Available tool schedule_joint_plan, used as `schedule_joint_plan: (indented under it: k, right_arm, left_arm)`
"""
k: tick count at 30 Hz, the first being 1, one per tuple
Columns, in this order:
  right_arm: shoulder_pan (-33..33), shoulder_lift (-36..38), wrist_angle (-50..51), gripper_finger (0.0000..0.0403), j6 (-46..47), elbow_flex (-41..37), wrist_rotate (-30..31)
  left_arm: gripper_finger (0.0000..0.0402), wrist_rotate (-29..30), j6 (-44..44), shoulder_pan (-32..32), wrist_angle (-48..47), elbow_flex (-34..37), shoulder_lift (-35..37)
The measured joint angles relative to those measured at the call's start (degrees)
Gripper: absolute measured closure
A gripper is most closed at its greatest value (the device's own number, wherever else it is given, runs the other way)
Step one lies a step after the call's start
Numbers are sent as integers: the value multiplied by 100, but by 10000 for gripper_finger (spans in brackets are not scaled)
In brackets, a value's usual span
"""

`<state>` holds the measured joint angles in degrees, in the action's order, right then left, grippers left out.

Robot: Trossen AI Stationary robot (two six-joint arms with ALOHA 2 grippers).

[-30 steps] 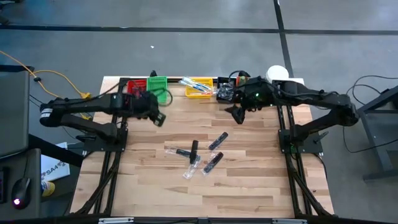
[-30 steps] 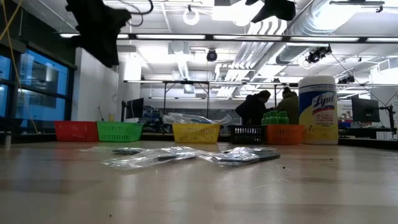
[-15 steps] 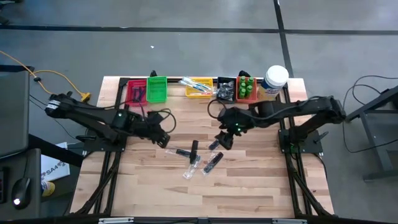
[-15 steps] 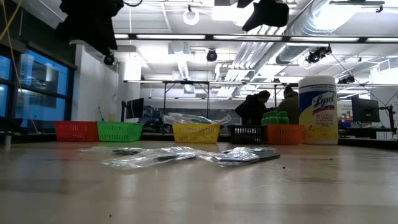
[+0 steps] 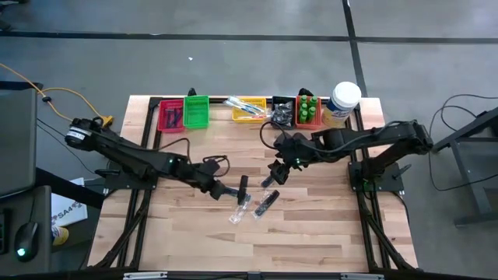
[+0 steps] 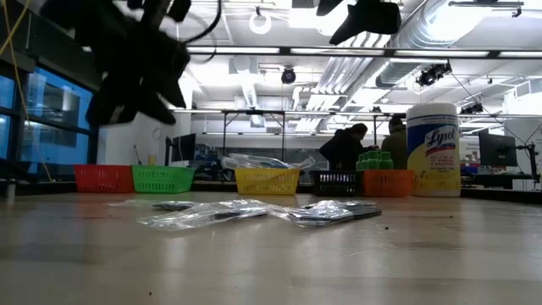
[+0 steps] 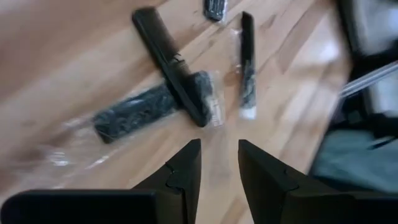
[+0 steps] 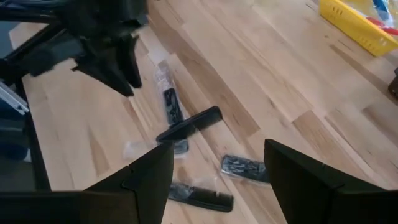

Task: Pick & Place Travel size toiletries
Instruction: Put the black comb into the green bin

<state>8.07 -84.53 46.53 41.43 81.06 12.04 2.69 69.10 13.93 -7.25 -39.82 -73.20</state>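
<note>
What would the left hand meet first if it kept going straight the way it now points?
Probably the black comb lying across a clear-wrapped dark item: both sit just ahead of the open left hand. Depth is unclear, so it may reach the wrapper first.

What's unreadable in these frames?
- Red bin contents: high view, too small to tell.
- Wrapped items mid-table: low view, seen edge-on, types unclear.
- Left claw: low view, blurred dark shape, fingers lost.
- Black comb teeth: left wrist view, blurred.
- Right claw fingertips: right wrist view, cut off by the edge.
</note>
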Motion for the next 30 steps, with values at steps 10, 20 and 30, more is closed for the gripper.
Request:
schedule_joint_plan:
  k: [10, 20, 30]
  right_arm:
    - [18, 0, 0, 165, -284, 0, 5]
    - [18, 0, 6, 165, -735, 0, 35]
    - [7, -16, 269, 165, -820, 0, 432]
  left_arm:
    - [300, -195, 1190, -2, 1691, 896, -305]
    - [300, -342, 1399, -2, 1757, 53, -1654]
    - [300, -324, 1675, -2, 1633, -380, -2199]
